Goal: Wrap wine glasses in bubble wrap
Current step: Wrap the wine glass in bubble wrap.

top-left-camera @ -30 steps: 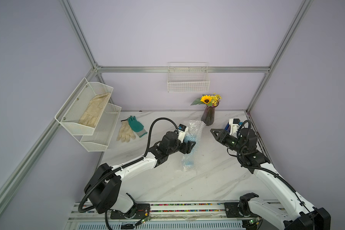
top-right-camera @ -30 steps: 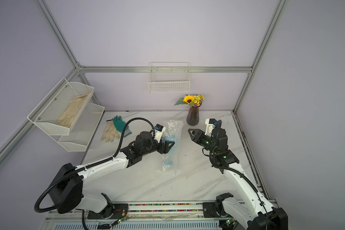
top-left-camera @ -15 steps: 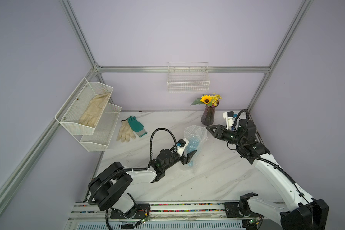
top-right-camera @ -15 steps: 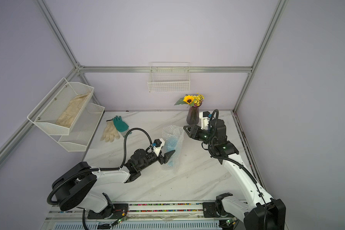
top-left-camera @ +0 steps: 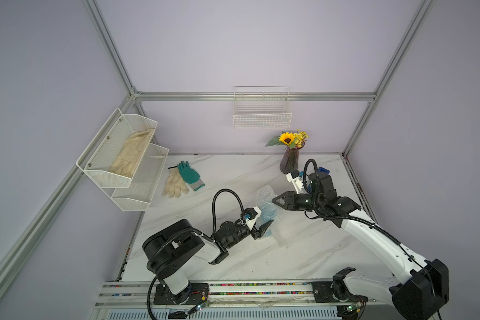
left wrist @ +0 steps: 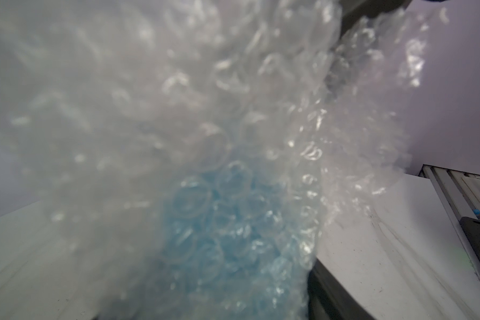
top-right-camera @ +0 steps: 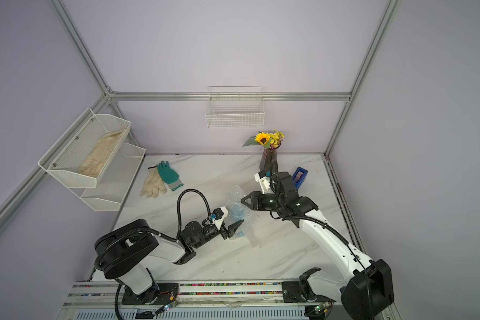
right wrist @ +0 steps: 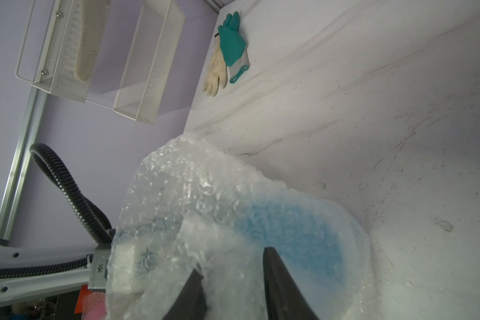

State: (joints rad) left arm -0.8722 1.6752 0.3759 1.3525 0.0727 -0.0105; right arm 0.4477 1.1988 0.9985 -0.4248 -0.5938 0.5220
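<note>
Closest in, my left claw (top-left-camera: 264,229) is clamped wide round the bubble wrap (top-left-camera: 264,195), one finger lying over the bundle. The light-blue goblet (right wrist: 297,238) glows through the film between those fingers, out in the middle of the desk (top-left-camera: 233,263), with loose film trailing onto the marble. Just beyond, my right claw (top-left-camera: 275,200) noses into the far end of the bundle. A fold of film sits in the gap between its two fingers, and I cannot tell whether they bite it. Behind my right wrist sits a blue tape dispenser (top-right-camera: 299,177), then the dark vase (top-left-camera: 290,163) of flowers by the back wall. Far left, a cream glove (top-left-camera: 173,184) and a green glove (top-left-camera: 189,173) lie touching. On the walls hang a mesh rack (top-left-camera: 100,171) holding another pale glove (top-left-camera: 130,153), and a wire basket (top-left-camera: 262,116).
</note>
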